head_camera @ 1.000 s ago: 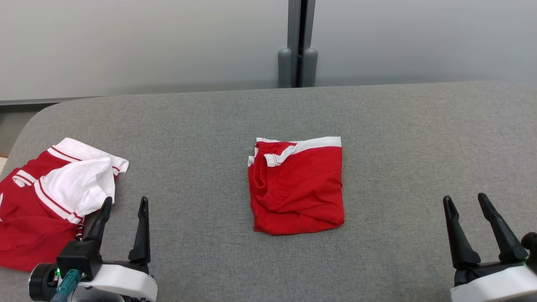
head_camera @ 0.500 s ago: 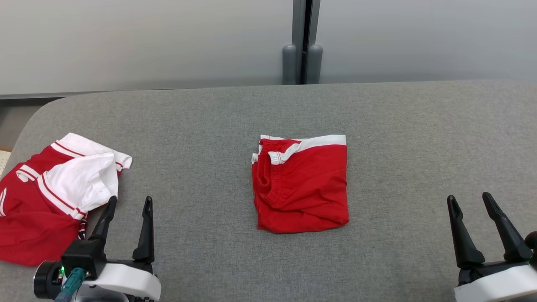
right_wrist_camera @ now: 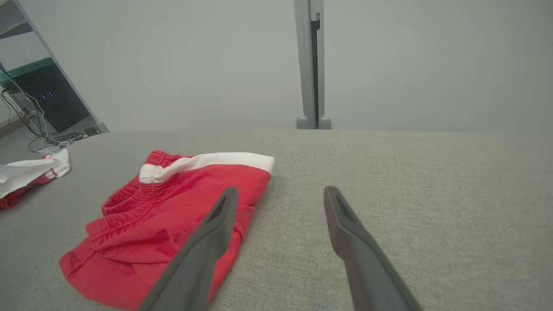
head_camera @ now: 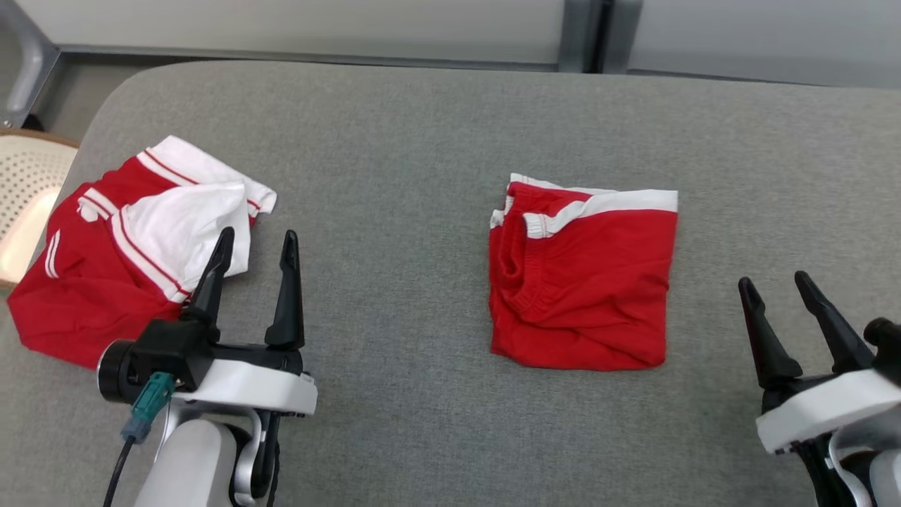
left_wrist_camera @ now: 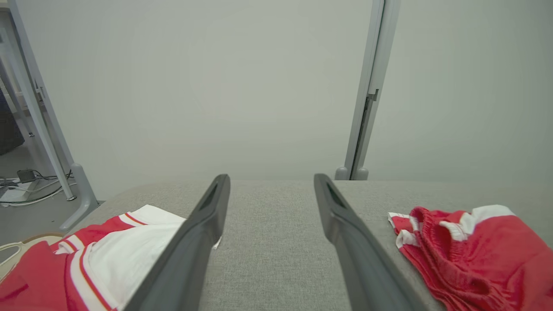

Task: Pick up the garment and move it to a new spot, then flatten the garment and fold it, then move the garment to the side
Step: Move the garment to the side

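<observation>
Grey woven tabletop (head_camera: pixel 394 141) in head view, folded red shorts (head_camera: pixel 581 282) mid-table, crumpled red-and-white garment (head_camera: pixel 134 246) at left, left gripper (head_camera: pixel 257 236) and right gripper (head_camera: pixel 773 279) both spread wide, empty, left wrist view adds floor cables (left_wrist_camera: pixel 30 185), right wrist view, ribbed white waistband (right_wrist_camera: pixel 149 174).

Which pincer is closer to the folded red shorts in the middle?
Right. The right pincer sits open just right of the folded red shorts, not touching. The left pincer is farther off on their left, by the crumpled red and white garment.

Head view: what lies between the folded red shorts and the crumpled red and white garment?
Bare grey fabric tabletop, in the head view; the open left tool stands beside the crumpled garment.
</observation>
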Tool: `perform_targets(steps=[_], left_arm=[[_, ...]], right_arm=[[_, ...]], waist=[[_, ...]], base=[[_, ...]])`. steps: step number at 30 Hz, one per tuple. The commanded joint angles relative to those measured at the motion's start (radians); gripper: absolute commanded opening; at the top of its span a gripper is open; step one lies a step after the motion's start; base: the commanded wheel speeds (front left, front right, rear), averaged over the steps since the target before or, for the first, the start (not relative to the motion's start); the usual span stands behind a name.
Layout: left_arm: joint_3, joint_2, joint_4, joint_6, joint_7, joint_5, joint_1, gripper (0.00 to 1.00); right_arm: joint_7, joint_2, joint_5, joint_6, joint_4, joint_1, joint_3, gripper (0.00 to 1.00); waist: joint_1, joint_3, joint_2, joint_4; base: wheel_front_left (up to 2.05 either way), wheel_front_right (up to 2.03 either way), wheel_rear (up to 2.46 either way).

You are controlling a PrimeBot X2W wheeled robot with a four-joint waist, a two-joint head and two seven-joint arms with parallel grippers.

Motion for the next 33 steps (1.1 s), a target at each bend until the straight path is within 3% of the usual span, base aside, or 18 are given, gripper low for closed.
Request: perform_targets(steps=[1, 12, 13, 14, 15, 16, 23, 33], left_arm=[[0.002, -0.006, -0.003, -0.006, -0.004, 0.007, -0.028, 1.0], [0.021, -0.064, -0.051, -0.041, -0.004, 0.04, -0.086, 1.0], [0.022, -0.066, -0.052, -0.04, -0.003, 0.042, -0.084, 1.0], [0.026, -0.067, -0.056, -0.041, -0.003, 0.045, -0.082, 1.0], [0.028, -0.068, -0.06, -0.041, -0.003, 0.048, -0.081, 1.0], [0.03, -0.07, -0.062, -0.042, -0.003, 0.051, -0.08, 1.0], [0.04, -0.074, -0.089, -0.045, -0.003, 0.089, -0.071, 1.0], [0.024, -0.056, -0.131, -0.07, -0.003, 0.141, -0.089, 1.0]], right_arm=[[-0.008, -0.008, 0.017, 0.002, 0.033, -0.033, 0.007, 1.0], [0.007, -0.017, 0.119, 0.003, 0.329, -0.179, 0.116, 1.0], [0.013, -0.017, 0.129, 0.003, 0.345, -0.18, 0.125, 0.82], [0.014, -0.015, 0.143, 0.003, 0.355, -0.181, 0.136, 0.49], [0.005, -0.015, 0.154, 0.003, 0.358, -0.181, 0.144, 0.35], [0.004, -0.021, 0.155, 0.003, 0.36, -0.182, 0.155, 0.0], [-0.032, -0.053, 0.156, 0.001, 0.348, -0.183, 0.206, 0.0], [-0.076, -0.087, 0.158, 0.0, 0.32, -0.199, 0.253, 0.0]], waist=[[0.0, 0.065, 0.0, 0.067], [0.0, 0.149, 0.0, 0.153], [0.0, 0.151, 0.0, 0.154], [0.0, 0.153, 0.0, 0.153], [0.0, 0.154, 0.0, 0.151], [0.0, 0.155, 0.0, 0.147], [0.0, 0.142, 0.0, 0.065], [0.0, 0.152, 0.0, -0.172]], base=[[0.0, 0.0, 0.0], [0.0, 0.0, 0.0], [0.0, 0.0, 0.0], [0.0, 0.0, 0.0], [0.0, 0.0, 0.0], [0.0, 0.0, 0.0], [0.0, 0.0, 0.0], [0.0, 0.0, 0.0]])
